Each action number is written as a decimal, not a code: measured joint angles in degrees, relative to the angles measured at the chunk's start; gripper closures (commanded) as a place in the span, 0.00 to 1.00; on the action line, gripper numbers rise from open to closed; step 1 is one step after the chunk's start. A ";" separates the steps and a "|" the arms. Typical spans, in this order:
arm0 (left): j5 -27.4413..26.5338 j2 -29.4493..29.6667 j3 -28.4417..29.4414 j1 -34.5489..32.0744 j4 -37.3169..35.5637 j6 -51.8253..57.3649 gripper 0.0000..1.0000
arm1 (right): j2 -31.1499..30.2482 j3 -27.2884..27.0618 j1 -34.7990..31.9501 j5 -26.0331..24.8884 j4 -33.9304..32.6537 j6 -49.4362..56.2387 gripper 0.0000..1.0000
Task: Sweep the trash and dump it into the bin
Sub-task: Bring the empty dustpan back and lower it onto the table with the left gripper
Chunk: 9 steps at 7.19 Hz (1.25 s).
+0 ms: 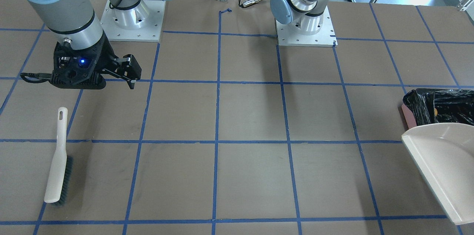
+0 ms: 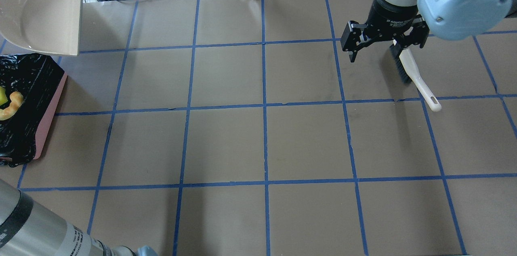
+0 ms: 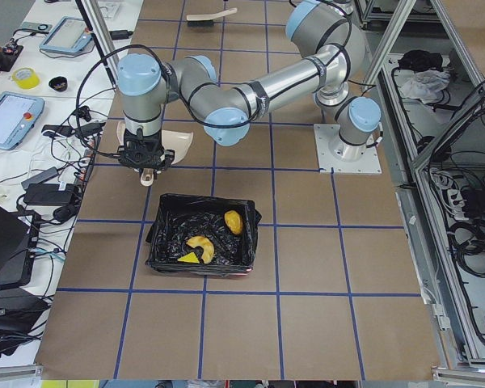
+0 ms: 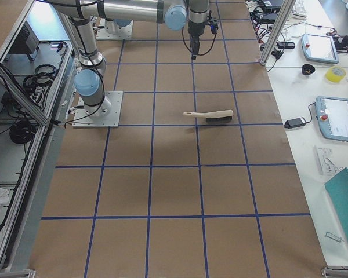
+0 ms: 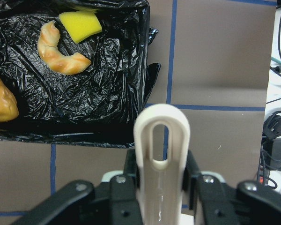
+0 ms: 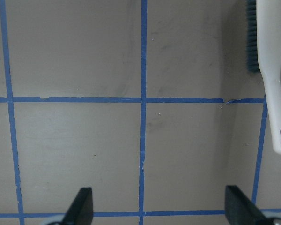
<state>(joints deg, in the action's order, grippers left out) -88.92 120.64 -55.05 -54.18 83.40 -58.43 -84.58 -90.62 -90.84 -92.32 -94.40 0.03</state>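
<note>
Black crinkly plastic lines the pink-sided bin [image 3: 246, 260], which sits at the bench's [image 2: 258, 147] end on the robot's left, its long side running from the robot's edge toward the far edge. All three bits of trash lie inside it. The pale curved crescent piece [image 5: 61, 49] opens toward the yellow-green wedge [image 5: 79, 23] just beside it. The golden-brown wrinkled lump [image 5: 2, 101] rests apart from both.

The left gripper [image 5: 161, 183] is clamped on the handle of the beige plastic dustpan [image 2: 40, 9], held on the bin's far side. The handle's looped end points toward the bin.

At the other end, a white-handled brush with dark bristles [image 2: 416, 76] lies flat. Its long axis is slanted, with the hole end nearer the robot. The right gripper [image 2: 383, 46] hovers nearer the hole end with its jaws wide and nothing between them.
</note>
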 measured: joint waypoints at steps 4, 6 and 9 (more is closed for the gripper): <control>2.59 3.57 -3.21 -3.16 -1.06 -5.42 1.00 | -0.05 0.04 -0.03 1.84 0.14 0.02 0.00; 1.72 5.51 -3.35 -7.23 -1.50 -8.78 1.00 | -0.03 0.01 -0.01 1.59 0.10 0.05 0.00; -1.53 8.32 -4.54 -13.04 -1.57 -11.84 1.00 | 0.03 0.00 -0.03 1.50 0.10 0.06 0.00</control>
<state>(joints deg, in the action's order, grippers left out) -90.45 128.96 -59.59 -67.22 81.83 -70.27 -84.55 -90.62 -90.87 -90.82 -94.31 0.09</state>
